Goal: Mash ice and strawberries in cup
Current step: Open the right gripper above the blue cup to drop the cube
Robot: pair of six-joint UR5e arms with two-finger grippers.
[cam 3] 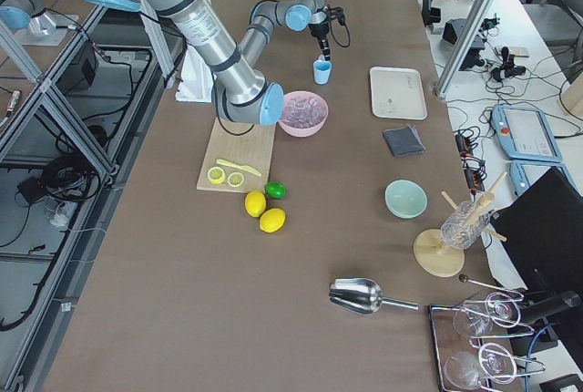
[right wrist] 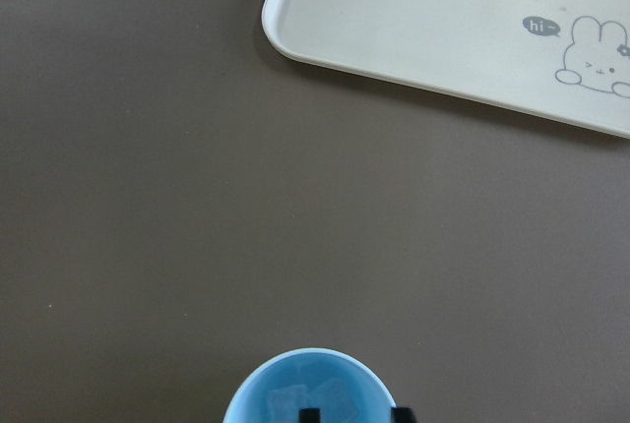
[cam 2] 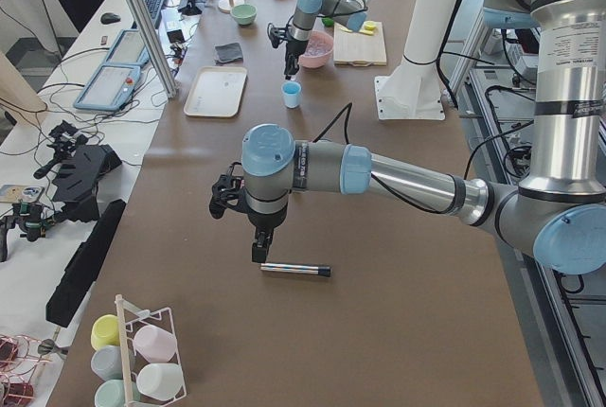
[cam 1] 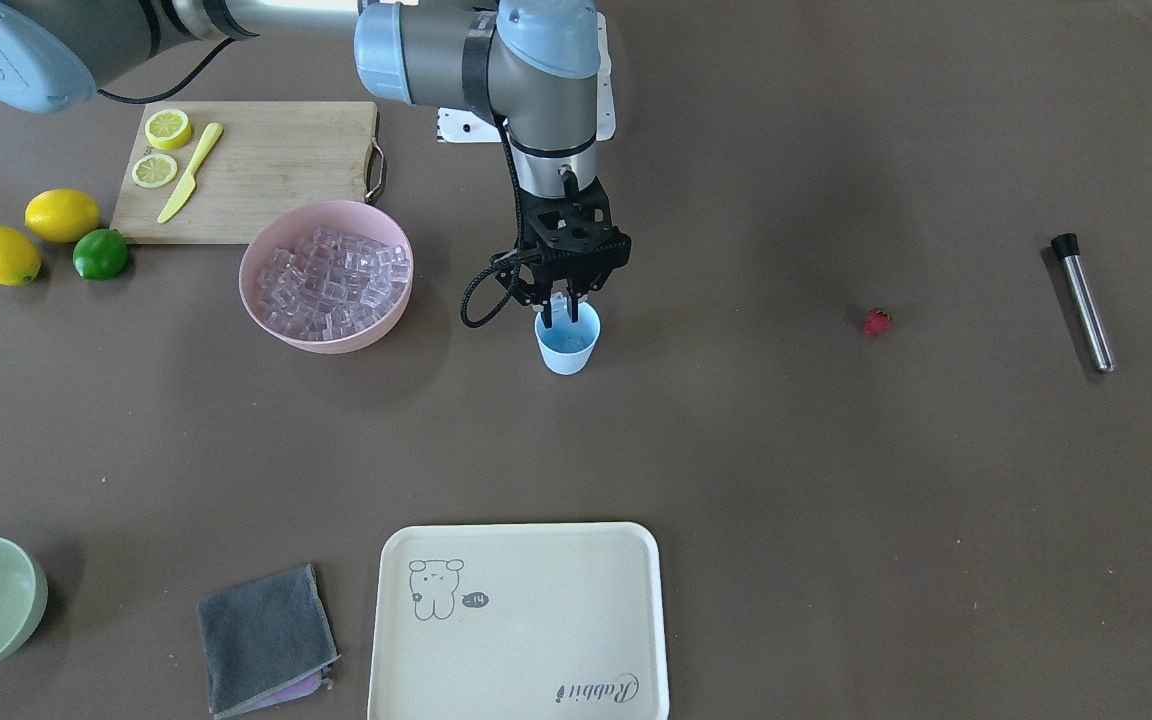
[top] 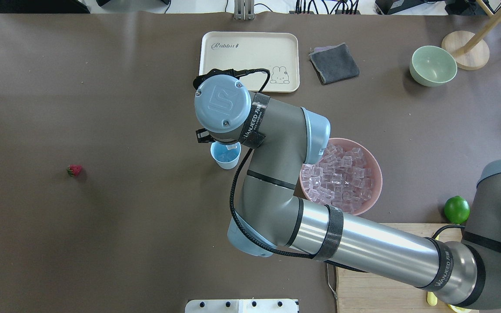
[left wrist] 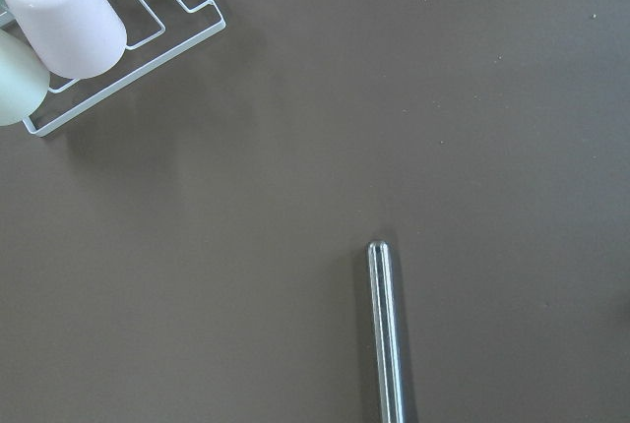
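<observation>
Right gripper [cam 1: 562, 312] hangs, jaws closed on an ice cube, just over the cup [cam 1: 568, 352], likely so that ice [right wrist: 295, 401] falls straight inside, where some lies, while the strawberry [cam 1: 877, 321] sits well apart, not yet added.

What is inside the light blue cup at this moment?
At least two clear ice cubes lie at the bottom of the cup. The right end effector at the cup's mouth covers part of the inside. The strawberry lies outside, well apart from it.
</observation>
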